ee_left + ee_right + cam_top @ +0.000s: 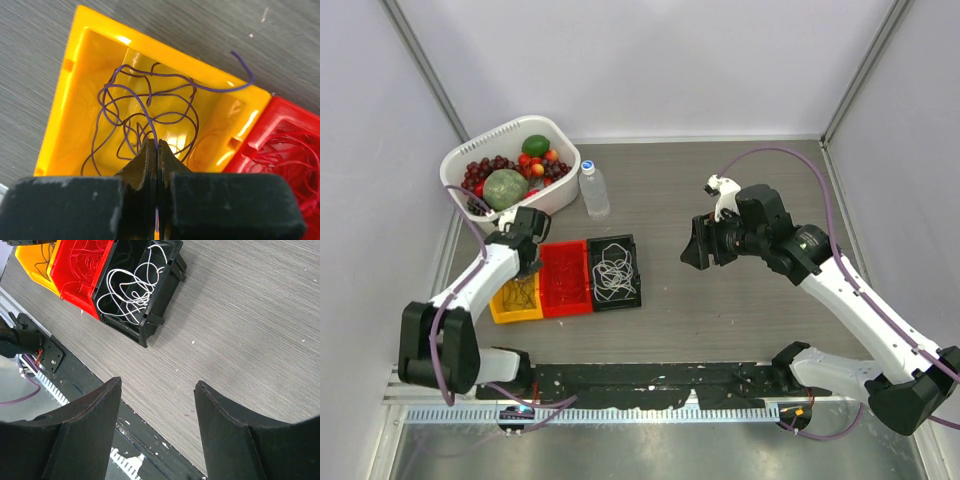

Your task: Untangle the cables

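The cables lie sorted in three small bins side by side. A dark purple cable (150, 95) loops inside the yellow bin (75, 100), one end sticking out over the far rim. My left gripper (157, 146) is shut on a strand of this purple cable just above the bin; from above, the left gripper (527, 262) hangs over the yellow bin (515, 300). Red cables (292, 150) fill the red bin (565, 278). A white cable (132, 290) curls in the black bin (615, 272). My right gripper (158, 385) stands open and holds nothing, above bare table to the right of the bins, seen from above as the right gripper (695, 245).
A white basket (500, 128) of fruit sits at the back left, with a clear water bottle (593, 190) beside it. A black rail (650, 380) runs along the table's near edge. Grey walls close in on both sides.
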`<state>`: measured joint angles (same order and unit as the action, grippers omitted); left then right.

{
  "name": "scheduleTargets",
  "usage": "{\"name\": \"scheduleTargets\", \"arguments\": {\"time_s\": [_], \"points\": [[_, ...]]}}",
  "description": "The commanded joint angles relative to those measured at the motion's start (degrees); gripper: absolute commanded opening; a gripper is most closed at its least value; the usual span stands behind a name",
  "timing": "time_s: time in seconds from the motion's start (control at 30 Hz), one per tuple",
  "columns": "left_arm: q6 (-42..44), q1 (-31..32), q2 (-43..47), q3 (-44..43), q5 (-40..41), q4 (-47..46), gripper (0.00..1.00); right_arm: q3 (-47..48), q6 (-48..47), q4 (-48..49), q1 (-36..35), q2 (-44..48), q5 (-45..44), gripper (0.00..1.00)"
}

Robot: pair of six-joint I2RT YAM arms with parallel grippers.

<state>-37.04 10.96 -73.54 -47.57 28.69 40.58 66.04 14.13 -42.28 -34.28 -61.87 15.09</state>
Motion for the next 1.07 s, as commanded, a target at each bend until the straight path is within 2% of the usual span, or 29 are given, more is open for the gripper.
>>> {"name": "scheduleTargets", "arguments": {"time_s": [0.0,0.07,0.17,0.3,0.5,0.6,0.67,0.7,0.77,0.8,0.87,0.93,1.0,1.03], "points": [[1.3,-2.9,-4.7,-0.6,-3.8,-5.9,0.0,-0.7,0.7,1.9,-0.1,2.2,-0.8,0.65],[0.9,-3.9,-7.1,-3.0,-4.1,-3.0,0.03,-1.2,0.7,2.0,-0.1,2.4,-0.9,0.65],[-2.2,-4.2,-7.2,-6.9,-3.4,3.8,0.37,-1.5,0.8,1.8,-0.1,2.7,-1.4,0.65],[-4.3,-4.1,0.2,-8.7,-8.5,7.9,0.59,-1.8,1.2,1.8,-0.1,3.2,-3.0,0.65],[-6.4,-4.1,7.9,-16.7,-10.5,15.8,0.68,0.3,2.3,0.4,0.0,3.5,-13.8,0.65],[-5.4,-4.1,12.3,-21.1,-12.3,15.3,0.73,2.1,3.4,-0.3,-0.1,5.6,-25.9,0.67],[-3.6,-4.1,15.3,-22.6,-17.1,9.6,0.74,3.2,4.0,-1.0,-0.1,7.1,-32.7,0.68],[-2.9,-4.1,17.2,-22.0,-21.2,4.0,0.78,3.7,3.9,-1.1,-0.1,7.5,-36.2,0.69],[-2.7,-4.0,20.1,-19.8,-32.0,-9.5,0.81,5.2,3.2,-1.5,-0.1,8.6,-38.7,0.71],[-3.2,-4.0,21.3,-18.3,-39.7,-20.1,0.83,5.8,2.9,-1.6,0.0,9.4,-39.4,0.71],[-6.5,-4.1,21.1,-17.9,-46.6,-31.4,0.86,8.5,2.8,-1.8,-0.1,10.3,-41.6,0.72],[-8.1,-4.1,18.8,-21.7,-51.2,-35.8,0.88,12.2,2.5,-1.9,-0.1,11.1,-45.0,0.73],[-7.6,-4.1,15.8,-27.9,-54.9,-36.1,0.93,17.3,2.2,-1.4,-0.2,11.3,-48.5,0.73],[-7.0,-4.0,14.7,-31.4,-56.5,-36.3,0.99,20.8,2.0,-0.4,0.0,11.3,-49.6,0.83]]}}
